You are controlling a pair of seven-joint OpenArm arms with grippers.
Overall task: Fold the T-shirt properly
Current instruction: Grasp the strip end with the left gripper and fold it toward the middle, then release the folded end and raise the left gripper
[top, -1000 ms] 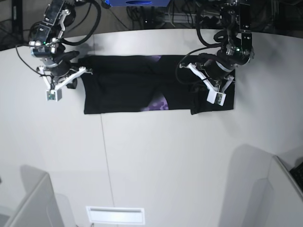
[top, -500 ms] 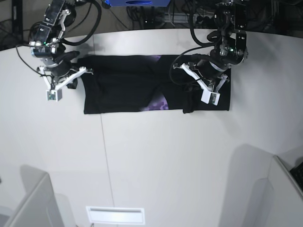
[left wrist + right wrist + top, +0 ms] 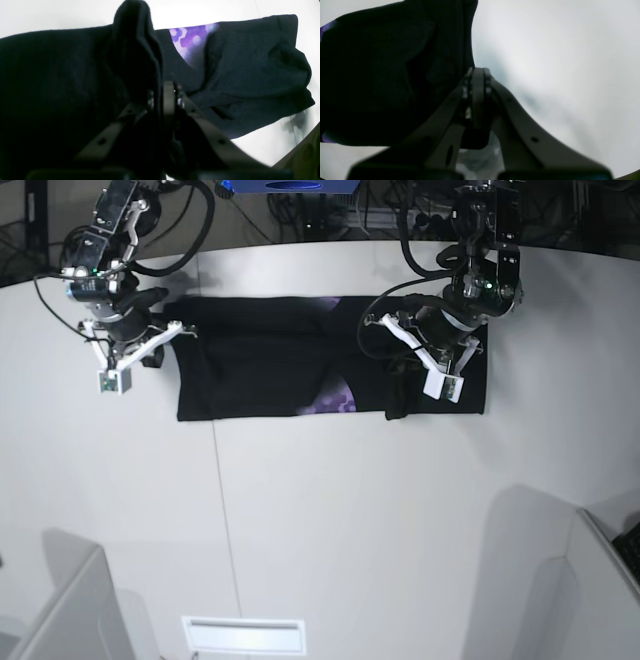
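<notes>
Black cloth fills most of both wrist views. My T-shirt (image 3: 300, 360) lies as a long folded band across the far part of the white table (image 3: 330, 520), with a patch of purple print (image 3: 335, 400) showing near its front edge and another sliver at the back edge.

Left gripper (image 3: 162, 96): fingers pressed together on a raised ridge of the shirt's cloth, which stands up between them; past it I see more black folds and the purple print. From the base view this gripper (image 3: 425, 365) sits over the shirt's end on that view's right.

Right gripper (image 3: 476, 83): fingers closed tight against each other; the shirt's edge hangs just beside them, and I cannot tell whether any cloth is caught. It sits at the shirt's other end (image 3: 135, 350).
</notes>
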